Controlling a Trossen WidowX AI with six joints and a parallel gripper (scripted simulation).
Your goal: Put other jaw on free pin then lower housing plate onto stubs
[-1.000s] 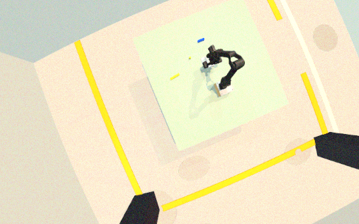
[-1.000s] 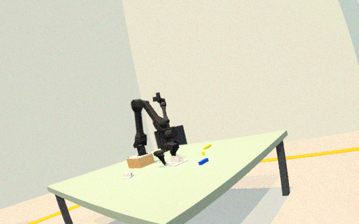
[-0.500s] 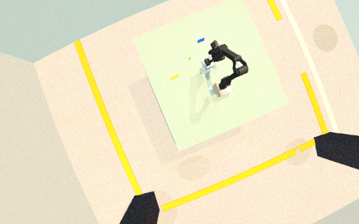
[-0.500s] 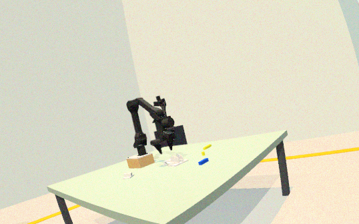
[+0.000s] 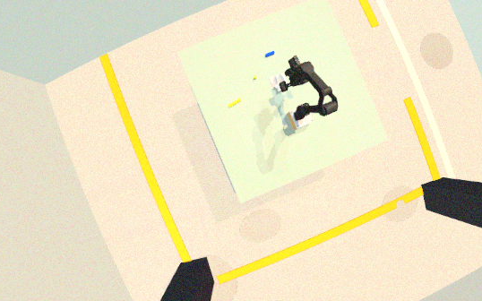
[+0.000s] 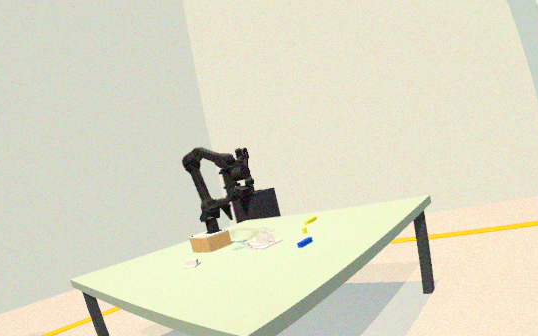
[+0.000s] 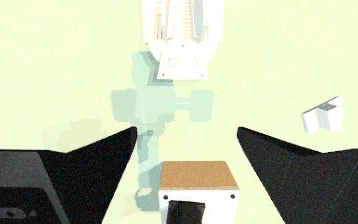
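Observation:
The white gripper assembly [image 5: 279,81] [image 6: 262,241] lies on the table, at the top middle in the wrist view. Its two long pale jaws [image 7: 169,20] [image 7: 198,20] run side by side away from the housing plate [image 7: 182,71]. The plate lies over the jaws' near end, with two round stub ends showing in its holes. It looks flat from above; its exact level and the gear teeth under it cannot be seen. My gripper [image 7: 187,131] [image 6: 237,216] is open and empty, above the table and back from the plate, between it and the arm's base.
The arm's brown and white base block [image 7: 197,175] [image 6: 211,243] is below in the wrist view. A small white bracket [image 7: 326,116] [image 6: 191,263] lies to the right. A blue block [image 5: 270,54] [image 6: 305,242], a yellow block [image 5: 234,103] [image 6: 310,220] and a small yellow piece [image 5: 254,78] [image 6: 304,230] lie beyond the assembly.

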